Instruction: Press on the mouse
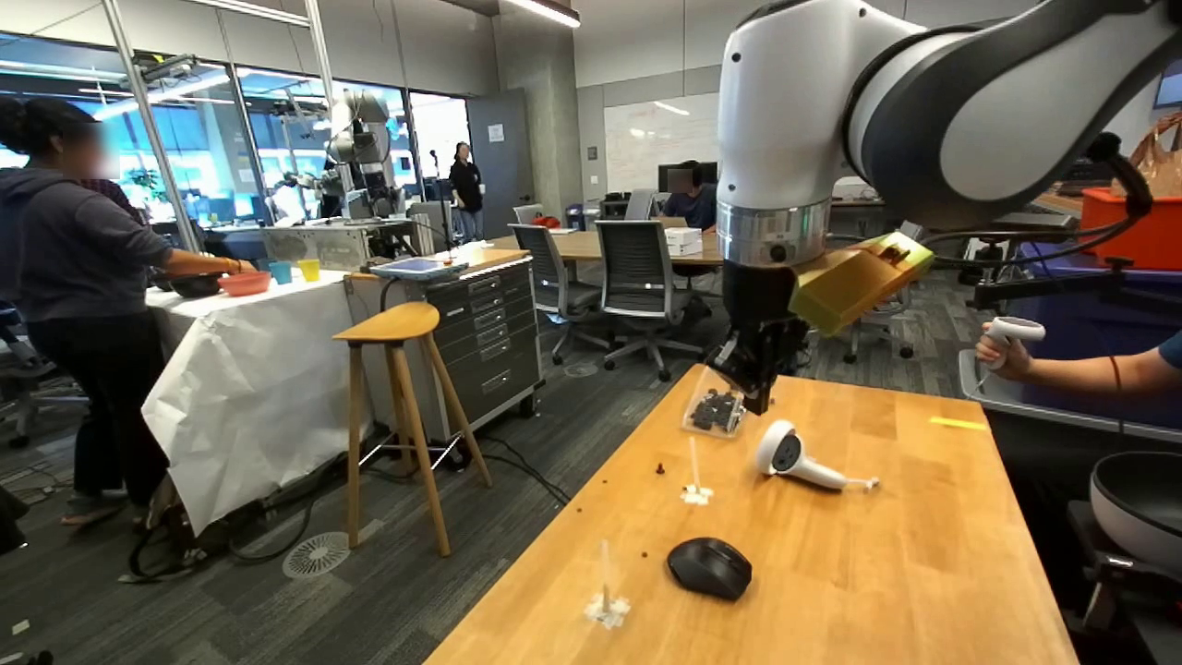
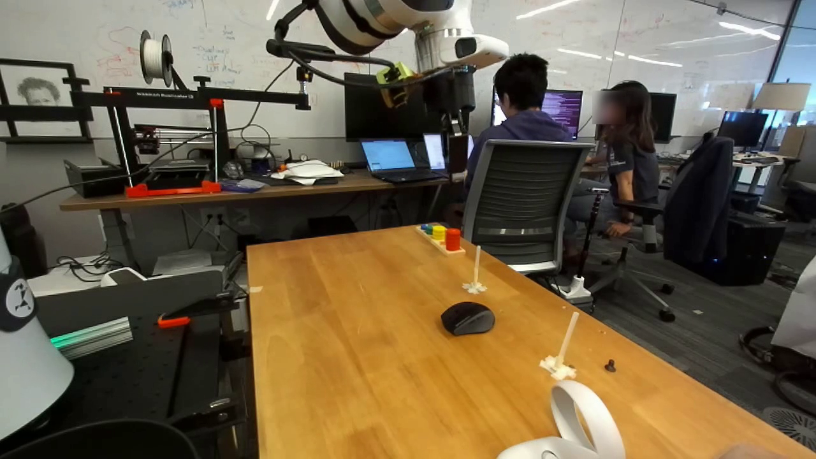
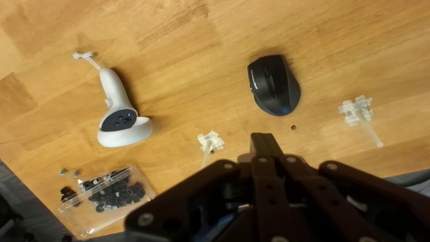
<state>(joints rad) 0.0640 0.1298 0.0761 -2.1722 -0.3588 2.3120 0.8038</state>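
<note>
One mouse (image 1: pixel 710 567), apart — end effector (image 1: pixel 757 400) higher

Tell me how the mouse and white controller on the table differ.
The mouse is black; the controller mostly white. The mouse is a low dome; the controller has a handle and a ring. A white cord trails from the controller; the mouse shows none. Both lie on the table.

Ahead of the gripper (image 3: pixel 263 143) in the wrist view, the mouse (image 3: pixel 274 85) bears white lettering, apparently ending in "Mouse". In an exterior view, left of the gripper, the printer crossbar (image 2: pixel 171 97) carries a line seemingly ending "i3"; handwriting on the whiteboard (image 2: pixel 245 38) behind is illegible.
</note>
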